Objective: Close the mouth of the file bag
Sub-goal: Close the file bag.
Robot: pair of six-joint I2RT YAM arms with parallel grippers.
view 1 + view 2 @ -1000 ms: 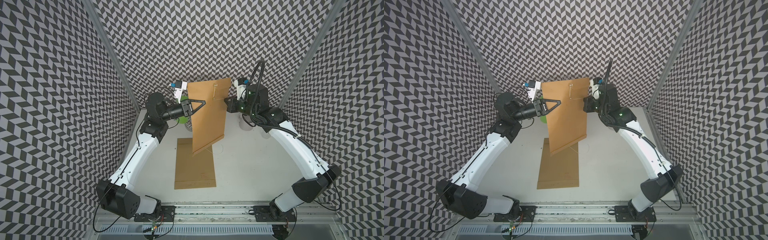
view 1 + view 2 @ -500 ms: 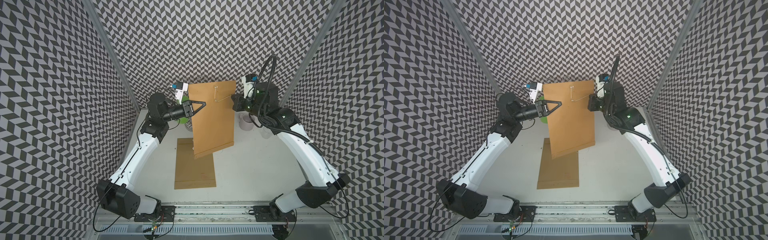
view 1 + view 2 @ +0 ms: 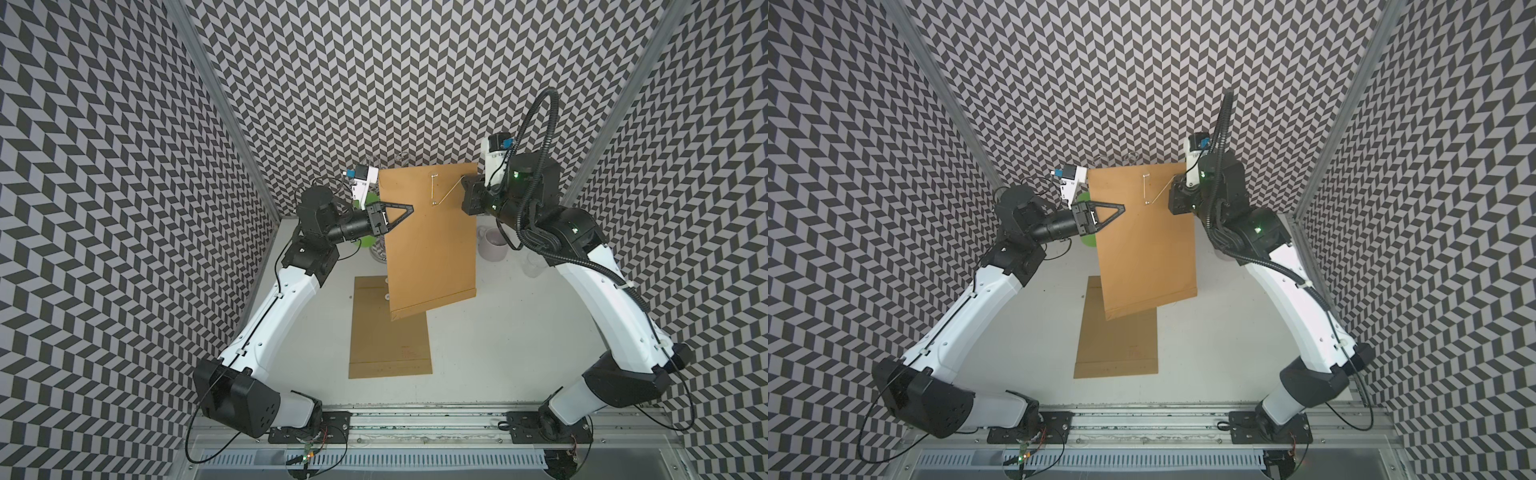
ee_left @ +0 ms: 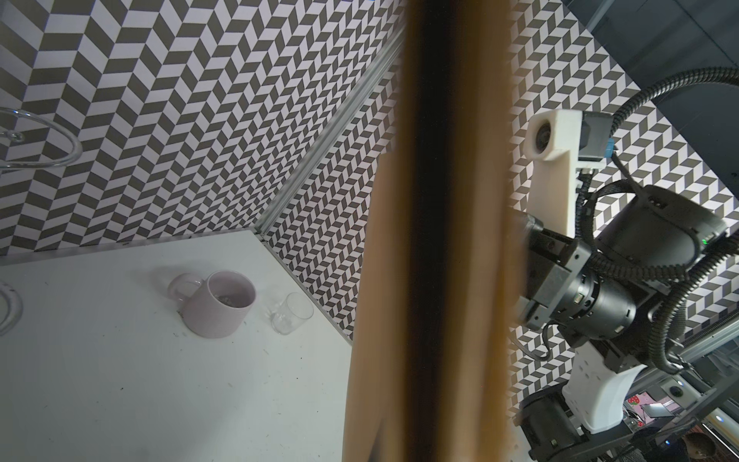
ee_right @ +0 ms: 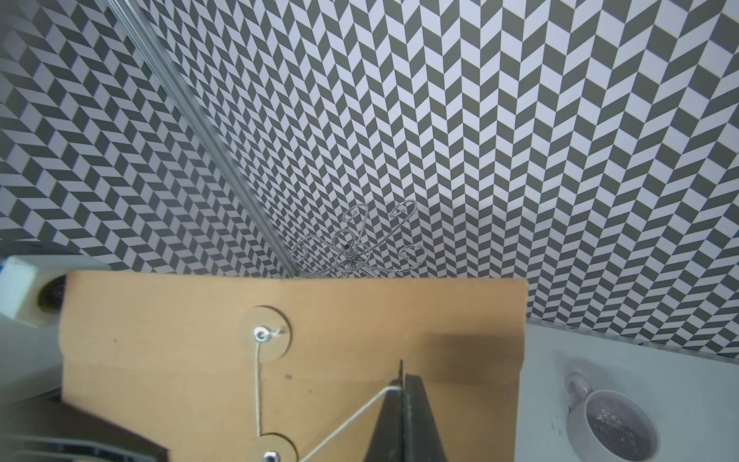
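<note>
The bag hangs upright over the far worktop. Left fingers pinch its left edge; right fingers pinch the string. Likely light, floppy paper; hold the edge, pull the thin string taut.

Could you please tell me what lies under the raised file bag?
A second brown envelope lies flat on the table, its far end covered by the file bag in both top views. A green object peeks out at the bag's edge, mostly hidden.
</note>
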